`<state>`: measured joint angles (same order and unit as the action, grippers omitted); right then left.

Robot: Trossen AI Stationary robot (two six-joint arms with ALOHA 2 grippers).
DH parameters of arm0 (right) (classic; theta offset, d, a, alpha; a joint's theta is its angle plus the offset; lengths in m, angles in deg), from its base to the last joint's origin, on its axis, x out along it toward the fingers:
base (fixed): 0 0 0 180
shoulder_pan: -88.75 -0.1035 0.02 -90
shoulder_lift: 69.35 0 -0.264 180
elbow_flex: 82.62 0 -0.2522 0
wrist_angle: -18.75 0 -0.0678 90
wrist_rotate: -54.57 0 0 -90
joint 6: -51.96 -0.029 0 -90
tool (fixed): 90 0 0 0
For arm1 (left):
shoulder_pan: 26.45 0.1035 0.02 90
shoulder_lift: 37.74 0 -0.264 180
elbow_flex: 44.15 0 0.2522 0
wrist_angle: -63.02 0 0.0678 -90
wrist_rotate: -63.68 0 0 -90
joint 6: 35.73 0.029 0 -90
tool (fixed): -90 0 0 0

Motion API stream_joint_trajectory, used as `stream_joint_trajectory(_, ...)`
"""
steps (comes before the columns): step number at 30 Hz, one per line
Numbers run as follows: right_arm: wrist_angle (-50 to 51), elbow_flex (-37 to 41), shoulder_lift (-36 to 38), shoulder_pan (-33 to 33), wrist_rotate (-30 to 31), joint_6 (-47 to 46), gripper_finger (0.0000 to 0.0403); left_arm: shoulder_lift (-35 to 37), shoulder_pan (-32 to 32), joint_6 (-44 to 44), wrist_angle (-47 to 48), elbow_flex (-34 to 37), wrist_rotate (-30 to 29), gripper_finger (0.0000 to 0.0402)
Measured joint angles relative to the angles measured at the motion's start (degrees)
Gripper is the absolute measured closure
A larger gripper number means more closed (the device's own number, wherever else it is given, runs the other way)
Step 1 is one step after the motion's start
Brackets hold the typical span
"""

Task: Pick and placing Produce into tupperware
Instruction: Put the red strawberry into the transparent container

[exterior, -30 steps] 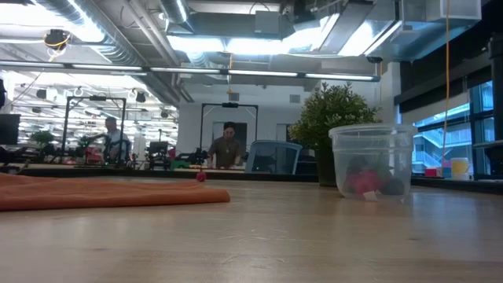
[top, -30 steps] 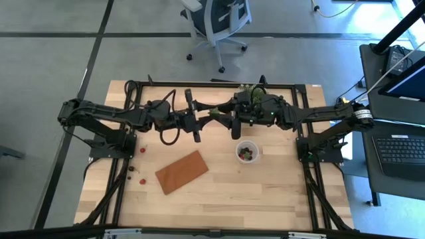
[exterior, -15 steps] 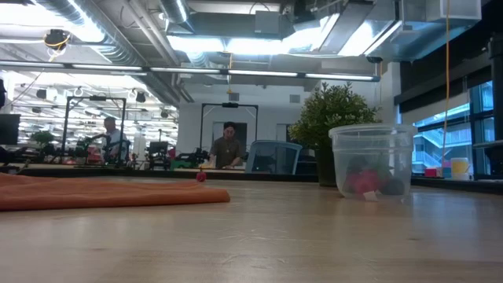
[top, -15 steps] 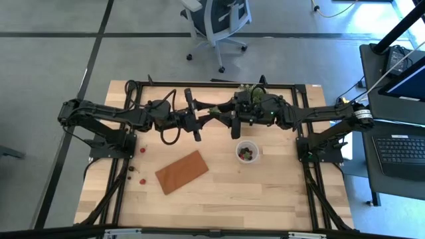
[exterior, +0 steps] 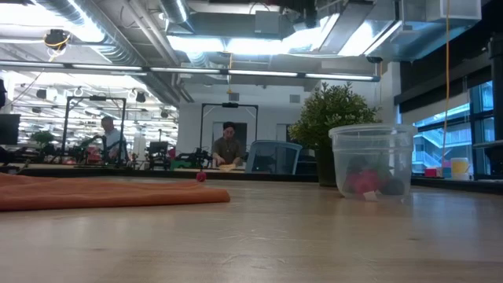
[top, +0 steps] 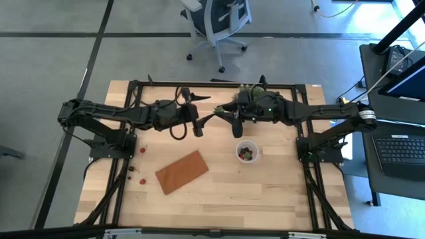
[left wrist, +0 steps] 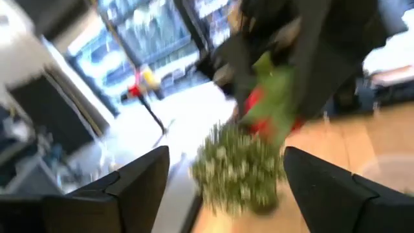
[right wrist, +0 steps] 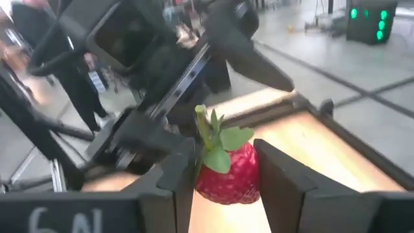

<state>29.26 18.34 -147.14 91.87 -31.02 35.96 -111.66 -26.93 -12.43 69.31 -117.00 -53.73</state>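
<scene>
Left gripper (top: 199, 114) off strawberry (right wrist: 228, 175).

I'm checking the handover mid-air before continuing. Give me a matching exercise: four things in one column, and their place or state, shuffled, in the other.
Things:
1. red strawberry with green leafy top
2. left end effector
3. small round clear plastic cup
4. flat brown rectangular board

Place or state:
A. lies on the table, to the cup's left in the high view
B. clamped in the right end effector
C. open, holding nothing
D. stands on the table with fruit pieces inside

Pairs: 1-B, 2-C, 3-D, 4-A
</scene>
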Motion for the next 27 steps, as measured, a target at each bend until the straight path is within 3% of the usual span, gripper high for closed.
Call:
stream_joint_trajectory(17,38.9,0.0,2.4,-1.6,-0.2,3.3,0.0265,0.0,2.1,-30.1,22.4,0.0,0.5,0.0092)
stream_joint_trajectory(27,46.2,0.0,2.4,-5.6,-1.7,11.2,0.0265,0.0,1.8,-42.6,30.5,0.0,1.2,0.0092)
